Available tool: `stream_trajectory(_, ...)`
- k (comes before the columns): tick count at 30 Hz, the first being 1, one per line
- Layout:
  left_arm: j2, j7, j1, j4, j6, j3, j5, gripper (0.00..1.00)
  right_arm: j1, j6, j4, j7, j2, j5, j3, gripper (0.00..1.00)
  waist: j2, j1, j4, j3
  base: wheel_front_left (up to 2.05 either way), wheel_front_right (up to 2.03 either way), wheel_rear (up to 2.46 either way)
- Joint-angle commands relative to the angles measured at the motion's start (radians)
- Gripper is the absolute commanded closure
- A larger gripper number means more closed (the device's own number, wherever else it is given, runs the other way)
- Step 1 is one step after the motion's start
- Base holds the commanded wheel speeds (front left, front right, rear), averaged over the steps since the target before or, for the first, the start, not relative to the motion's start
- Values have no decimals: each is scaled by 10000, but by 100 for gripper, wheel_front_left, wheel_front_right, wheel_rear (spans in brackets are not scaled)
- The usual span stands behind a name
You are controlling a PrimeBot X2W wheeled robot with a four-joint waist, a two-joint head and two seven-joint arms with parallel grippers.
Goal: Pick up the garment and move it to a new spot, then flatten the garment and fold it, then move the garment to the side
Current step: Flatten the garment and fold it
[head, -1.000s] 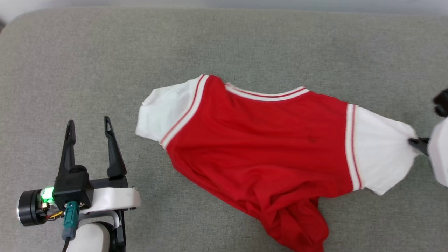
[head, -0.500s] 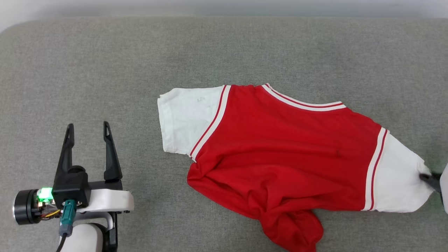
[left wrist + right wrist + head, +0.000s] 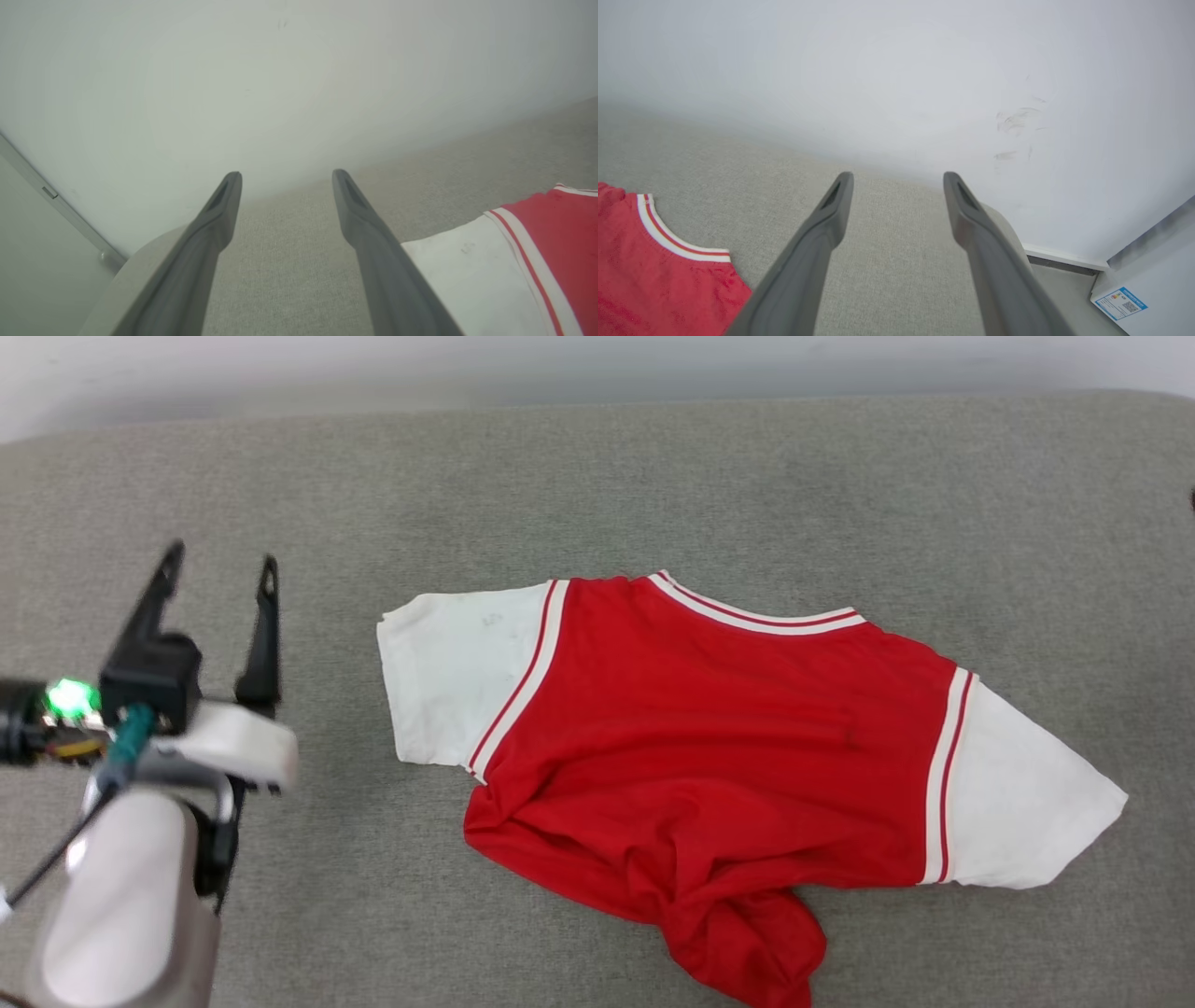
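while its jaws gape, left tool (image 3: 221, 556) points forward.

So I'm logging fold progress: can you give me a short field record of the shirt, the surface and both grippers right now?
surface: grey fabric cushion
garment: red T-shirt, white sleeves, plain side up
flatness: chest and sleeves spread, hem bunched
folded: not yet
left gripper: open, empty, apart from the nearest sleeve
right gripper: open, empty

Garment (image 3: 709, 747) hem off bottom edge
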State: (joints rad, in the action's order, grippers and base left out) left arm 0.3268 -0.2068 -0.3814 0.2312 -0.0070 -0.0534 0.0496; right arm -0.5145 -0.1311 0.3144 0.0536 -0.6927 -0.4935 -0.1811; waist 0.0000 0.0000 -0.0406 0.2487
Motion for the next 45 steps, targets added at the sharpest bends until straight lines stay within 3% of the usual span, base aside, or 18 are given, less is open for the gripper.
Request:
stream_trajectory(1, 149, 198, -525, 59, -130, -3, 38, 0, 151, 9, -323, 534, 580, 580, 489, 0, 0, 0, -135, 68, 0, 0, 0)
stream_trajectory(8, 690, 1435, -2270, 403, -791, -186, 371, 0, 1383, 10, -2653, 1568, 3258, 2790, 2065, 0, 0, 0, -483, 310, 0, 0, 0)
stream_trajectory(13, 1195, 2830, -3411, 801, -1145, -967, 603, 0, 2510, 9, -4155, 1574, 4385, 3800, 2340, 0, 0, 0, -616, 558, 0, 0, 0)
stream_trajectory(17, 1622, 4348, -4297, 1149, -1210, -1994, 1467, 0, 3239, 9, -4901, 1474, 4990, 4015, 2363, 0, 0, 0, -727, 799, 0, 0, 0)
stream_trajectory(19, 1805, 4918, -4490, 1205, -1215, -2468, 1912, 0, 3394, 9, -5030, 1426, 5088, 4042, 2337, 0, 0, 0, -772, 863, 0, 0, 0)
stream_trajectory(27, 3311, 9156, -6088, 986, -1215, -5276, 5806, 0, 3713, 9, -5462, 1222, 5333, 4199, 2250, 0, 0, 0, -1109, 1387, 0, 0, 0)
stream_trajectory(33, 3964, 11529, -6952, 788, -1217, -6792, 7435, 0, 3376, 9, -5449, 1168, 5308, 4230, 2043, 0, 0, 0, -1359, 1789, 0, 0, 0)
stream_trajectory(39, 4235, 12568, -7577, 908, -1218, -8164, 7780, 0, 3117, 9, -5383, 1165, 5289, 4215, 1862, 0, 0, 0, -1511, 2201, 0, 0, 0)
stream_trajectory(45, 4402, 12827, -7638, 1424, -1218, -9248, 8017, 0, 2881, 9, -5178, 1257, 5313, 4162, 1710, 0, 0, 0, -1656, 2469, 0, 0, 0)
